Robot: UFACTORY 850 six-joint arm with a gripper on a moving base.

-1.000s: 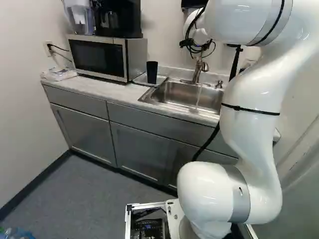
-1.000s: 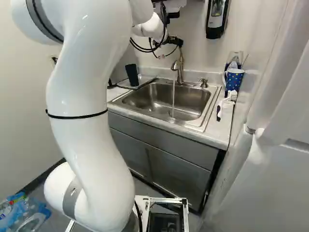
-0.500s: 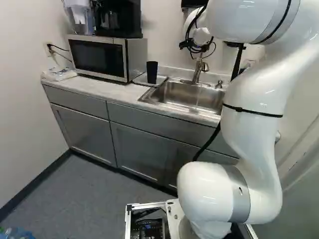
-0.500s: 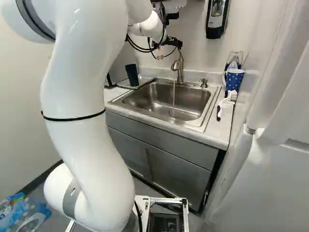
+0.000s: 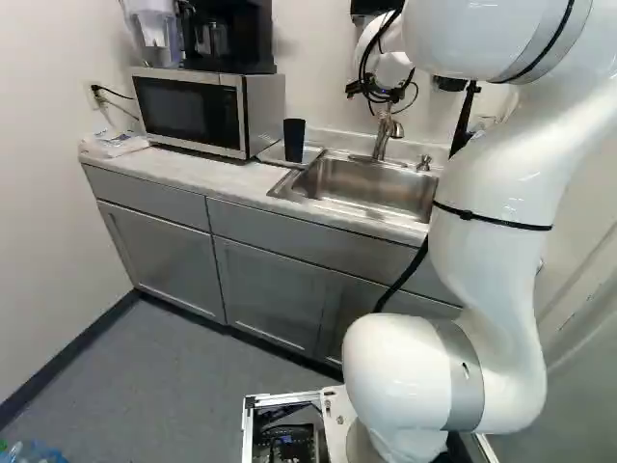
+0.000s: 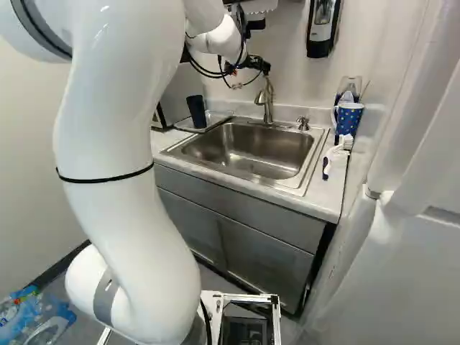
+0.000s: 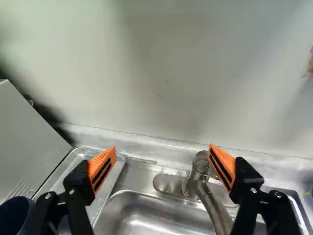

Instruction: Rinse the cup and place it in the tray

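Observation:
The gripper (image 6: 263, 66) is just above the faucet in the right base view. In the wrist view the gripper (image 7: 162, 157) stands wide open, empty between its orange pads, with the faucet (image 7: 203, 183) beside and below one finger. A dark cup (image 5: 294, 140) stands upright on the metal tray (image 5: 273, 152), between microwave and sink; the wrist view catches the rim of the cup (image 7: 13, 211) and the tray (image 7: 78, 155). No water shows falling from the spout (image 6: 260, 98) into the sink (image 6: 244, 151).
The microwave (image 5: 188, 111) borders the tray, a coffee maker on top. Right of the sink in the right base view are a dotted blue mug (image 6: 349, 116), a white-headed brush (image 6: 336, 154) and a soap pump (image 6: 303, 123). A dispenser (image 6: 323, 27) hangs on the wall behind.
The water stream seen falling from the faucet earlier is gone. My arm has shifted slightly, its upper part toward the left in the right base view. Cup and tray have stayed put.

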